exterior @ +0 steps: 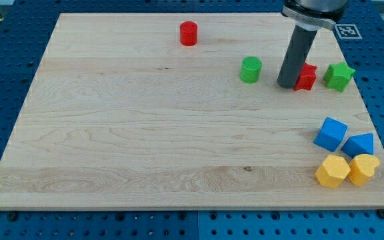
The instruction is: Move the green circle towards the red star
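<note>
The green circle (pixel 251 69) stands on the wooden board at the view's upper right. The red star (pixel 306 77) lies to its right, partly hidden by my rod. My tip (pixel 287 85) rests on the board between them, touching or nearly touching the red star's left side and a short gap to the right of the green circle.
A green star (pixel 339 76) lies just right of the red star. A red circle (pixel 189 33) stands near the view's top. Two blue blocks (pixel 331 134) (pixel 359 145) and two yellow blocks (pixel 332 171) (pixel 363 169) cluster at the lower right. The board's right edge (pixel 379 133) is close.
</note>
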